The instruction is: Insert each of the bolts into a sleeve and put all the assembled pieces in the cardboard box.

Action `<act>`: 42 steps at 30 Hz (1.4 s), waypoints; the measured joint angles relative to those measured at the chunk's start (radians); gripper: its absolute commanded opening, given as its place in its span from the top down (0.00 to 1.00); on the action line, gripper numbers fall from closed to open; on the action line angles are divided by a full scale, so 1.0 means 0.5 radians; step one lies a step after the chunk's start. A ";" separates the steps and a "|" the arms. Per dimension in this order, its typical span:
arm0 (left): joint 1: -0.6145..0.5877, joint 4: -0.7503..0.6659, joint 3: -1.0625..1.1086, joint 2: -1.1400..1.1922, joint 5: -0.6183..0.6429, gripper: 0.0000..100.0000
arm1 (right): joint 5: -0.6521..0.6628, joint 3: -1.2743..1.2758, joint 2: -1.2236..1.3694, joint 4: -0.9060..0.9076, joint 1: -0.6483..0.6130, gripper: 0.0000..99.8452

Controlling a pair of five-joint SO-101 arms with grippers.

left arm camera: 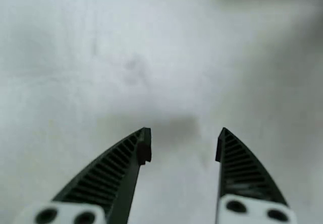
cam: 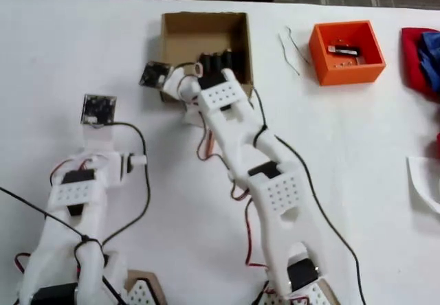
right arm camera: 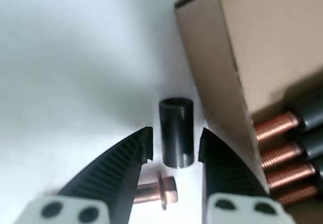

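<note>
Two arms show in the high view. The right arm (cam: pixel 234 126) leans over the near corner of the cardboard box (cam: pixel 199 37) and hides whatever lies under its wrist. The left arm (cam: pixel 75 188) sits well apart from the box, and an orange tray (cam: pixel 347 68) stands far off beyond it.

In the left wrist view my left gripper (left arm camera: pixel 184 144) is spread wide above the white table (left arm camera: pixel 126 57), with free room ahead of both fingertips.

In the right wrist view the right gripper (right arm camera: pixel 175 144) is parted narrowly, with a black sleeve (right arm camera: pixel 176 130) between the fingertips. I cannot tell whether either pad touches it. A copper bolt (right arm camera: pixel 157 191) with a flanged hex head lies just behind the sleeve, toward the wrist, its shank partly hidden by one finger. The box wall runs close outside the other finger, leaving little room there. Past it four assembled pieces (right arm camera: pixel 282 156), copper shanks in dark sleeves, lie side by side, cut off at the edge
</note>
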 measured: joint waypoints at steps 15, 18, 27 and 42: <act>-0.003 0.000 0.000 0.000 0.000 0.77 | 0.000 -0.141 0.166 -0.003 -0.012 0.86; -0.003 0.000 0.000 0.000 0.000 0.77 | 0.000 -0.221 0.230 0.006 -0.009 0.89; 0.000 0.000 0.000 0.000 0.000 0.77 | -0.092 -0.460 0.273 0.279 0.009 0.98; 0.000 0.000 0.000 0.000 0.000 0.77 | -0.663 -1.590 0.242 1.218 0.077 0.98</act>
